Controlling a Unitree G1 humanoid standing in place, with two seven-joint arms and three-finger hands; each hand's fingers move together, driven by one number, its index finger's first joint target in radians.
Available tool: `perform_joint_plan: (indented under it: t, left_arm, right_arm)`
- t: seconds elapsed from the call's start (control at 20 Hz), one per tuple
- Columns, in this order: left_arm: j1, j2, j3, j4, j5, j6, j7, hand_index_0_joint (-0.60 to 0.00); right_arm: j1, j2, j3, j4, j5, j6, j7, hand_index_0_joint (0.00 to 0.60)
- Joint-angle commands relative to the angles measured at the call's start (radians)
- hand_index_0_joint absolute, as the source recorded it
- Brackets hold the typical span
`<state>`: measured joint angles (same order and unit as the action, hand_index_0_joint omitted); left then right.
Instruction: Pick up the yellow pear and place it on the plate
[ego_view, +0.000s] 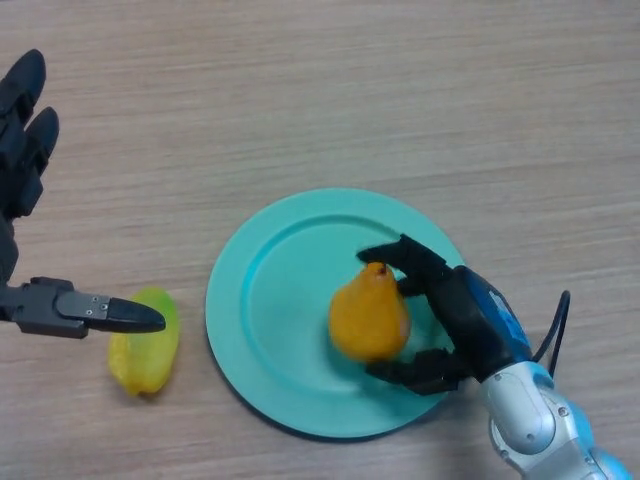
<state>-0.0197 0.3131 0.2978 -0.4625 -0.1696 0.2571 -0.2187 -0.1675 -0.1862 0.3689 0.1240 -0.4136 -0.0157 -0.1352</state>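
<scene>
A yellow-orange pear (369, 314) rests on the teal plate (270, 300), right of the plate's middle, stem pointing up the view. My right hand (455, 310) reaches in from the lower right with its fingers and thumb curled round the pear's right side. My left hand (25, 130) shows at the left edge, fingers straight and holding nothing; its thumb (100, 312) juts over the table by a yellow-green fruit.
A yellow-green fruit (145, 345) lies on the wooden table (350, 90) left of the plate, partly under my left thumb.
</scene>
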Motion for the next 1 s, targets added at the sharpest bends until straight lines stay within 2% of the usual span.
perform_joint_plan:
  t: [0.05,0.2,0.4,0.55,0.65,0.75,0.85,1.0]
  left_arm:
    - [-0.027,0.036,0.067,-0.057,0.002,-0.125,0.013,0.000]
    - [-0.031,0.035,0.055,-0.048,0.015,-0.136,0.019,0.000]
    - [-0.053,0.043,0.038,-0.043,0.017,-0.123,0.012,0.000]
    - [-0.053,0.039,0.028,-0.044,0.011,-0.121,0.009,0.000]
    - [-0.050,0.035,0.025,-0.055,-0.001,-0.107,0.004,0.000]
    - [-0.048,0.031,0.024,-0.054,-0.026,-0.102,-0.006,0.000]
    - [-0.042,0.032,0.053,-0.084,-0.163,-0.018,-0.020,0.000]
    - [-0.033,0.038,0.062,-0.092,-0.201,0.012,-0.019,0.000]
  right_arm:
    - [-0.041,-0.004,-0.070,-0.156,0.062,-0.078,-0.005,0.000]
    - [-0.031,-0.004,-0.084,-0.257,0.132,-0.021,0.029,0.000]
    - [-0.019,-0.004,-0.161,-0.393,0.193,0.018,0.098,0.000]
    - [0.021,-0.004,-0.278,-0.527,0.291,0.100,0.238,0.000]
    - [0.053,-0.016,-0.337,-0.624,0.372,0.189,0.278,0.000]
    - [0.071,-0.037,-0.371,-0.688,0.385,0.232,0.281,0.000]
    - [0.096,-0.044,-0.405,-0.734,0.427,0.276,0.277,0.000]
    - [0.111,-0.056,-0.460,-0.764,0.477,0.315,0.255,0.000]
